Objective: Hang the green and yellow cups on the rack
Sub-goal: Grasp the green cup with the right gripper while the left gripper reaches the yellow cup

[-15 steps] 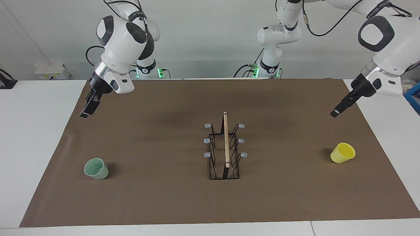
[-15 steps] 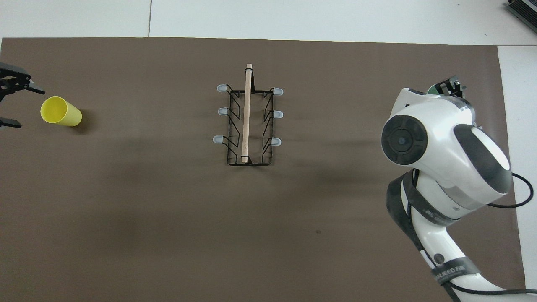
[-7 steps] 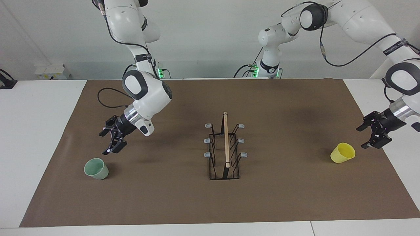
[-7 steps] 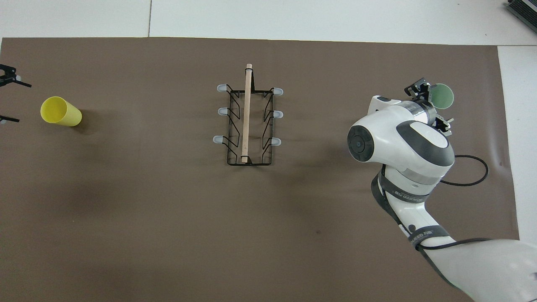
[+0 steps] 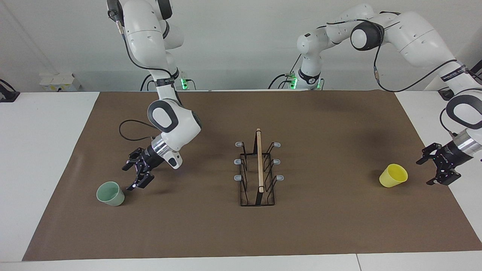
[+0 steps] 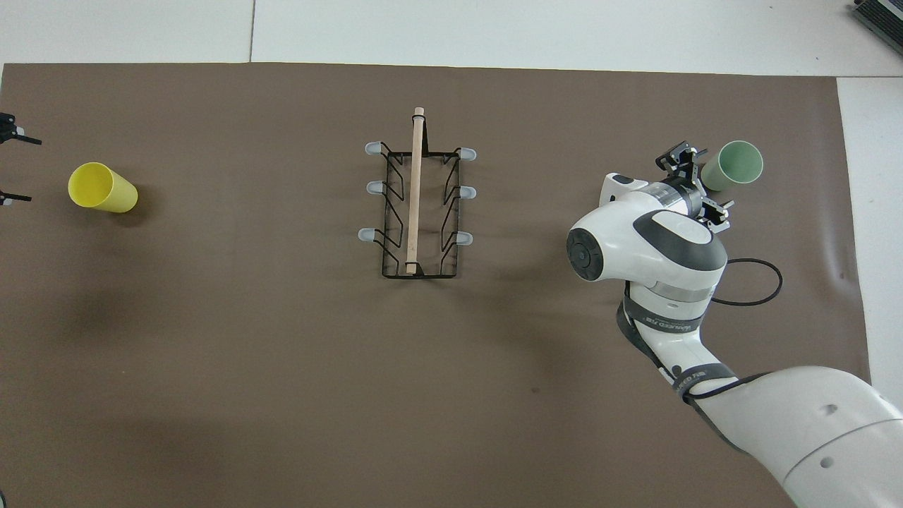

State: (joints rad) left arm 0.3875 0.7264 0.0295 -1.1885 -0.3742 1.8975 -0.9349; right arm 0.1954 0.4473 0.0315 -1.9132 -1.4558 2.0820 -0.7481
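The pale green cup (image 5: 110,194) stands mouth up on the brown mat toward the right arm's end of the table; it also shows in the overhead view (image 6: 734,166). My right gripper (image 5: 132,177) (image 6: 695,187) is open and low over the mat, just beside the green cup on its rack side, apart from it. The yellow cup (image 5: 393,175) (image 6: 102,188) stands mouth up toward the left arm's end. My left gripper (image 5: 429,172) (image 6: 15,169) is open and low at the mat's edge beside the yellow cup, apart from it. The black wire rack (image 5: 259,173) (image 6: 416,204) stands mid-table, its prongs bare.
The brown mat (image 5: 241,233) covers most of the white table (image 5: 37,150). A small white box (image 5: 60,81) sits at the table's edge nearest the robots, toward the right arm's end. The right arm's black cable (image 6: 758,282) loops over the mat.
Both arms have come down from high over the mat and their grippers have stayed open. The right gripper has closed in on the green cup and the left gripper has dropped beside the yellow cup.
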